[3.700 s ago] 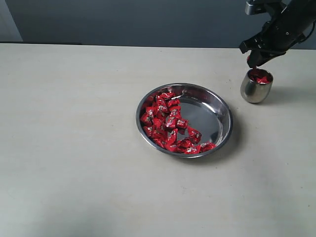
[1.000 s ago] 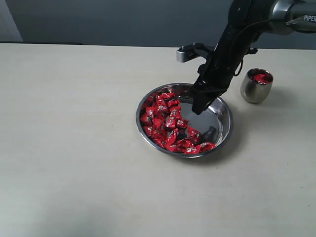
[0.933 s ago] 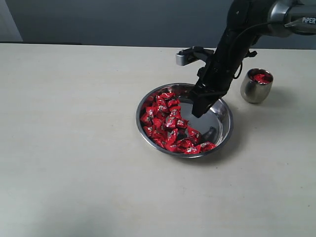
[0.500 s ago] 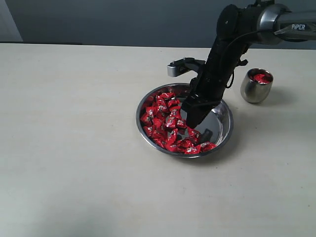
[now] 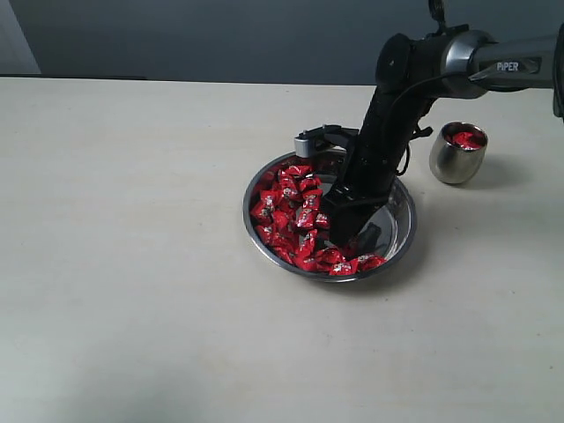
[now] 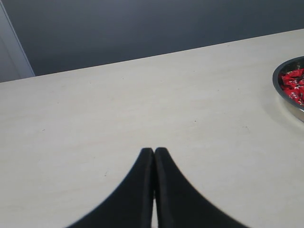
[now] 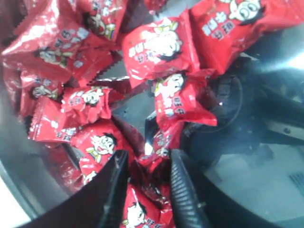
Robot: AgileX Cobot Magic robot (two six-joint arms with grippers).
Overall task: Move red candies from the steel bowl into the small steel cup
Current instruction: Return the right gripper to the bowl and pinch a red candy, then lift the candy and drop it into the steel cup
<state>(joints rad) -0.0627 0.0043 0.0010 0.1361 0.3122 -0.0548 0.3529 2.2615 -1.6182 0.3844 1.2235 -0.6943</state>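
The steel bowl [image 5: 395, 207] sits mid-table with red candies [image 5: 286, 207] heaped on its left side and front. My right gripper [image 5: 340, 241] is down inside the bowl at the heap's right edge. In the right wrist view it [image 7: 148, 157] is open, its two fingers straddling one crumpled red candy [image 7: 153, 176], with more candies [image 7: 156, 47] around. The small steel cup [image 5: 456, 160] stands to the right of the bowl, with red candies [image 5: 466, 138] showing at its mouth. My left gripper [image 6: 154, 150] is shut and empty above bare table; the bowl's rim [image 6: 288, 97] shows at that view's edge.
The pale table [image 5: 132, 264] stretches left of and in front of the bowl. A dark wall [image 5: 220, 35] runs behind the table's far edge. The right arm [image 5: 397, 97] leans over the bowl's back right, between bowl and cup.
The right arm has swung from above the cup to the bowl and lowered its gripper into the candies. The left gripper has not visibly moved.
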